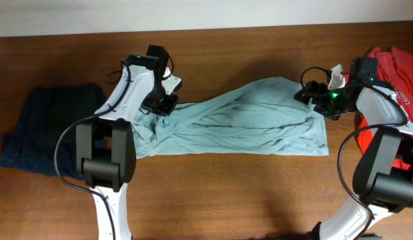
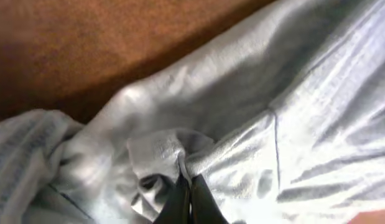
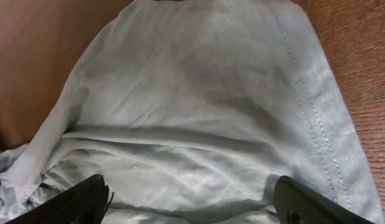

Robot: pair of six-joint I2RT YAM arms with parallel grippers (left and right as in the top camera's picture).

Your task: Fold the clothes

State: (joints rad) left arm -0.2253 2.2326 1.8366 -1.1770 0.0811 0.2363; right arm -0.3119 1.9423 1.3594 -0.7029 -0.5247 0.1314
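While both arms reach over the counter [image 1: 213, 193], I count three garments: one teal T-shirt [image 1: 239, 123], one dark navy garment [image 1: 49, 130] and one red garment [image 1: 393, 70]. The teal T-shirt lies stretched across the middle of the counter between the two arms. My left fingers [image 2: 187, 202] are closed on a raised pinch of its fabric at the left end. My right fingers [image 1: 313, 97] stand wide apart over the right end, holding nothing. A stitched hem [image 3: 316, 118] edges the shirt on that side. Bare wood lies in front of the shirt and behind it. The navy garment sits well apart on the left, the red one beside the right arm.
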